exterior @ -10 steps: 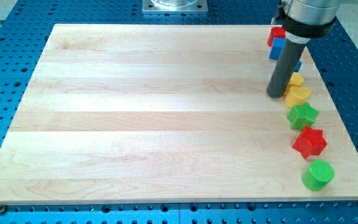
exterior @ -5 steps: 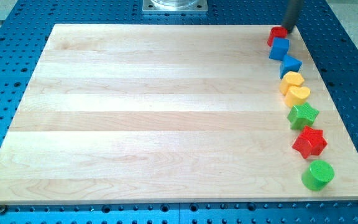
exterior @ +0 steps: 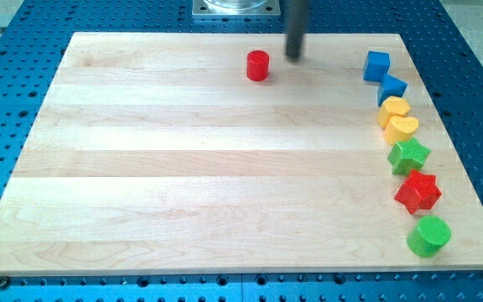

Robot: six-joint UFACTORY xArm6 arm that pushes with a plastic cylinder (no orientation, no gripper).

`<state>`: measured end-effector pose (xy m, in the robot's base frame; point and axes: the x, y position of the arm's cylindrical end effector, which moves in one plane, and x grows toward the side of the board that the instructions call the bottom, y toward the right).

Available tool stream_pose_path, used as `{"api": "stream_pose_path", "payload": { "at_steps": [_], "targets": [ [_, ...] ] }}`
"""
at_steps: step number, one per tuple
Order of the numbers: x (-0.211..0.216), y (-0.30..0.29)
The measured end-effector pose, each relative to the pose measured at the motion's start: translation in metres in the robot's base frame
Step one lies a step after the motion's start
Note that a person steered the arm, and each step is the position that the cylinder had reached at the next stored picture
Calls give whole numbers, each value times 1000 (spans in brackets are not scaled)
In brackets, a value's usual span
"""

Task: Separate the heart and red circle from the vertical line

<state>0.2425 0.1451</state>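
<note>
The red circle [exterior: 258,65] stands alone near the view's top middle of the wooden board [exterior: 183,168]. My tip [exterior: 294,57] is just to its right, a small gap apart. Down the view's right side runs a vertical line of blocks: a blue cube [exterior: 376,65], a blue block [exterior: 392,87], a yellow block [exterior: 394,109], a yellow heart [exterior: 402,128], a green star [exterior: 408,155], a red star [exterior: 417,191] and a green circle [exterior: 428,235]. The heart sits in the line, touching the yellow block above it.
The board lies on a blue perforated table [exterior: 476,75]. A grey metal mount [exterior: 236,8] stands beyond the board's top edge. The line of blocks lies close to the board's right edge.
The red circle has moved from the top of the line leftward to the board's top middle. My tip moved from the line's top to just right of the red circle.
</note>
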Motion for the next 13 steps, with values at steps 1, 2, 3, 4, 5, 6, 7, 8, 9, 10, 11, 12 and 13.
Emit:
{"api": "stream_pose_path", "payload": {
  "at_steps": [1,2,3,4,5,6,7,8,9,10,11,12,13],
  "targets": [
    [0,109],
    [35,175],
    [156,172],
    [201,137],
    [201,69],
    [191,-35],
    [163,-156],
    [148,-131],
    [203,-142],
    [187,-100],
    [123,-119],
    [160,-96],
    [172,-74]
  ]
}}
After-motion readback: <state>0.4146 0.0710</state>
